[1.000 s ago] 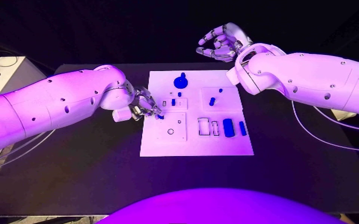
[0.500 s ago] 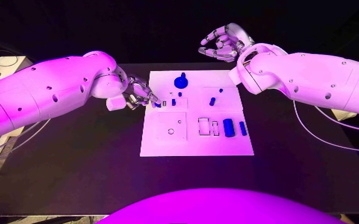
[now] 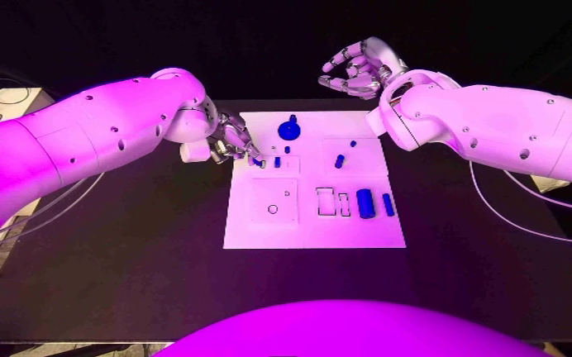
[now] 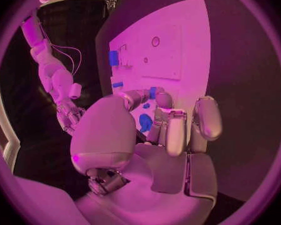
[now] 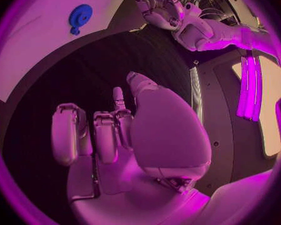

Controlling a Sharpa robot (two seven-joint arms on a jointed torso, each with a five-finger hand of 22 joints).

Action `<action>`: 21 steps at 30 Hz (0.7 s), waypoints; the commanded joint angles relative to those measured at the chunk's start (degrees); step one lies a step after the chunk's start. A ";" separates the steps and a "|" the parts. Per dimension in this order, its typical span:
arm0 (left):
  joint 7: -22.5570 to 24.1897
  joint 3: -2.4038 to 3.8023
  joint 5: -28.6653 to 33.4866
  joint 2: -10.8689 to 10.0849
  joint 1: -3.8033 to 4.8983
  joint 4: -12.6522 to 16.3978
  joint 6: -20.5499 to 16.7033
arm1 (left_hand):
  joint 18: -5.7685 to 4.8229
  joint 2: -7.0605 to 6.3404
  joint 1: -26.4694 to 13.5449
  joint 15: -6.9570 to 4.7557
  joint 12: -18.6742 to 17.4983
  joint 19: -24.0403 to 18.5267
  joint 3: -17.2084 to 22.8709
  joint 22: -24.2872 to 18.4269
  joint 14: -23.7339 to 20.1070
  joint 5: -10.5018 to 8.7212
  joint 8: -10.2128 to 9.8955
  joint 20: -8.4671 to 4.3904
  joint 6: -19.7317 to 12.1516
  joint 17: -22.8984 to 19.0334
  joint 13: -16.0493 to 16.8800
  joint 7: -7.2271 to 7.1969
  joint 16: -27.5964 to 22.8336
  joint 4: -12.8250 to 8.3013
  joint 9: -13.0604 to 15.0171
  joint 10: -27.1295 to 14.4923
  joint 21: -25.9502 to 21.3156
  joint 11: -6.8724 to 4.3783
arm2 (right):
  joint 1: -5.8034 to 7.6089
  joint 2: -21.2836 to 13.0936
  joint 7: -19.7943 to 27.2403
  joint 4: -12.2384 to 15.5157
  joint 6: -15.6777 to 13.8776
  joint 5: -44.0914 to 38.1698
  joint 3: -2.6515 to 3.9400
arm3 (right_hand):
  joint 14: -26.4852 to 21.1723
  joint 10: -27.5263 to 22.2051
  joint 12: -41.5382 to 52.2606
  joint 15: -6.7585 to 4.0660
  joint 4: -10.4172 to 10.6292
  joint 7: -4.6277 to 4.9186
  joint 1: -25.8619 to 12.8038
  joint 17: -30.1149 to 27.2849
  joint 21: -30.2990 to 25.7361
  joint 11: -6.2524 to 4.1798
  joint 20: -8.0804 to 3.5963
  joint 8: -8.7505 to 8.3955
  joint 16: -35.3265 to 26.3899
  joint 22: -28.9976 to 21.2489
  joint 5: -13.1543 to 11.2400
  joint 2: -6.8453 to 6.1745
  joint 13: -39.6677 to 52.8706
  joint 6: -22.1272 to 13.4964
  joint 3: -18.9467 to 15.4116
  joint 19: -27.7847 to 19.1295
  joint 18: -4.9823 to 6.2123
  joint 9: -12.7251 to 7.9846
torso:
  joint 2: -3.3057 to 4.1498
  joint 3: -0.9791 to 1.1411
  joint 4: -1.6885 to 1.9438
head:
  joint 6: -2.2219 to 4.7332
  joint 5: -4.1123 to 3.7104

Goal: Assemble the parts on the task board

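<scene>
Task board (image 3: 313, 225) flat mid-table, both hands at its far end.

Nearest on the board: two upright blue bars (image 3: 364, 203) side by side near the right edge, beside two outlined slots; a square recess with a small ring to their left. Farther up, a short slanted blue piece (image 3: 339, 160) right of centre and a small blue peg (image 3: 277, 162) left of centre. Left hand (image 3: 230, 147) over the board's left edge, fingertips pinched round a small blue part (image 4: 152, 92) well above the white surface. Beyond, a round blue knob-like part (image 3: 288, 130) near the far edge. Farthest, right hand (image 3: 355, 69) raised past the board's far right corner, fingers curled in loosely, nothing in its grasp, palm well clear of the table (image 3: 131, 274).
</scene>
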 commanded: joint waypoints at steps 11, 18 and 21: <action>2.63 0.19 -11.86 4.57 -0.33 -6.14 5.57 | -0.74 0.30 -0.43 -0.46 0.21 -0.27 11.32 -0.03 3.61 0.44 0.25 -0.22 0.29 8.60 -0.29 -0.15 0.39 -11.44 0.13 -0.27 0.19 -0.24 | -0.02 0.55 0.98 0.08 0.70 -0.31 0.04 | 5.31 0.87 -0.18 0.39 0.10 0.16 -0.51 12.14 -0.36 0.43 0.47 -0.44 -0.37 11.83 0.22 0.19 10.56 -0.32 0.40 2.68 0.65 0.07 | 0.13 -0.01 -0.16 | 0.00 0.08; 2.36 0.24 -12.65 6.20 -0.73 -8.25 5.51 | -0.72 0.31 -0.43 -0.46 0.14 -0.33 11.38 -0.09 3.62 0.51 0.24 -0.22 0.29 8.64 -0.47 -0.14 0.41 -11.50 0.14 -0.37 0.16 -0.24 | -0.02 0.62 1.03 0.27 0.72 -0.31 0.04 | 5.31 0.90 -0.14 0.40 0.10 0.16 -0.51 12.15 -0.35 0.44 0.47 -0.45 -0.36 11.83 0.31 0.23 10.58 -0.32 0.44 2.68 0.64 0.08 | 0.22 -0.02 -0.13 | 0.00 -0.02; 2.39 0.25 -13.03 6.59 -0.95 -8.75 5.31 | -0.68 0.31 -0.44 -0.46 0.15 -0.44 11.39 -0.23 3.60 0.53 0.23 -0.22 0.29 8.58 -0.45 -0.14 0.39 -11.52 0.15 -0.37 0.09 -0.23 | -0.01 0.59 1.01 0.34 0.70 -0.31 0.04 | 5.31 0.90 -0.14 0.40 0.10 0.16 -0.51 12.15 -0.35 0.44 0.47 -0.45 -0.36 11.83 0.31 0.23 10.58 -0.32 0.44 2.68 0.64 0.08 | 0.21 -0.02 -0.08 | 0.00 -0.12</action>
